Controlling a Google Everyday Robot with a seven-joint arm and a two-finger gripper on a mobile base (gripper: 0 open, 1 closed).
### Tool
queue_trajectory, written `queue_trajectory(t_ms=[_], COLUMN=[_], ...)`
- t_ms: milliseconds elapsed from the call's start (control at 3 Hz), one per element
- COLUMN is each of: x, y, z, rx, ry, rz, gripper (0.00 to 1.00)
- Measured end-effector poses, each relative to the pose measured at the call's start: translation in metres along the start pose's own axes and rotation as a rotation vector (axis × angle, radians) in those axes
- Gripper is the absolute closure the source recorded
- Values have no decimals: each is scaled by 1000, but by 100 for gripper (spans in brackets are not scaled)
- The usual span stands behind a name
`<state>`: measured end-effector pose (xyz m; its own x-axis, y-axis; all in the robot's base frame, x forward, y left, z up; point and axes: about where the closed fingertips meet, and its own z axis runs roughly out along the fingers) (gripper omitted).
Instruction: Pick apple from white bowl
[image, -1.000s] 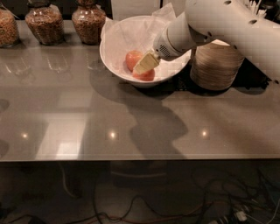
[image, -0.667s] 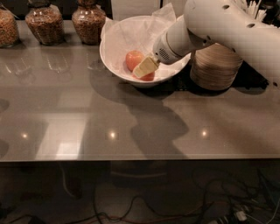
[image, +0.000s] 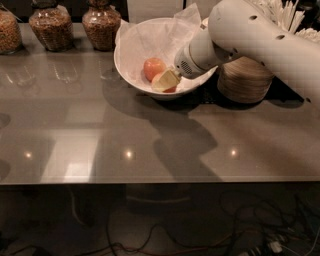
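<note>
The white bowl (image: 131, 65), lined with crinkled white paper, stands at the back middle of the table. Two apples lie in it. A paler orange apple (image: 153, 67) lies left of centre in plain view. The deeper red apple (image: 171, 90) lies just right of it near the bowl's front and is mostly hidden, with only its red lower edge showing. My gripper (image: 165, 80) reaches down into the bowl from the right on the white arm (image: 250, 35). Its tan tip sits right on top of the red apple and next to the orange one.
Three glass jars of brown grains (image: 49, 27) stand along the back left. A stack of tan disposable bowls (image: 245, 80) stands right of the white bowl, under the arm. White cutlery (image: 295, 20) shows at the back right. The table's front edge (image: 150, 182) runs across, with cables below.
My gripper has sunk a little lower into the bowl, onto the red apple. The apples and the bowl have not visibly moved.
</note>
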<state>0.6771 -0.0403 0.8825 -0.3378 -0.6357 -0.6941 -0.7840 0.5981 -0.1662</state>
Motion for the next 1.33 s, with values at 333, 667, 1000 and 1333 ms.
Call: queue_trajectory(t_ms=[333, 667, 1000, 1333], x=[2, 5, 10, 10], y=[-3, -4, -3, -3], z=[11, 19, 23, 23], rx=[-1, -6, -13, -13], ry=[-1, 9, 21, 23], rz=[16, 26, 34, 35], gripper=[35, 37, 55, 78])
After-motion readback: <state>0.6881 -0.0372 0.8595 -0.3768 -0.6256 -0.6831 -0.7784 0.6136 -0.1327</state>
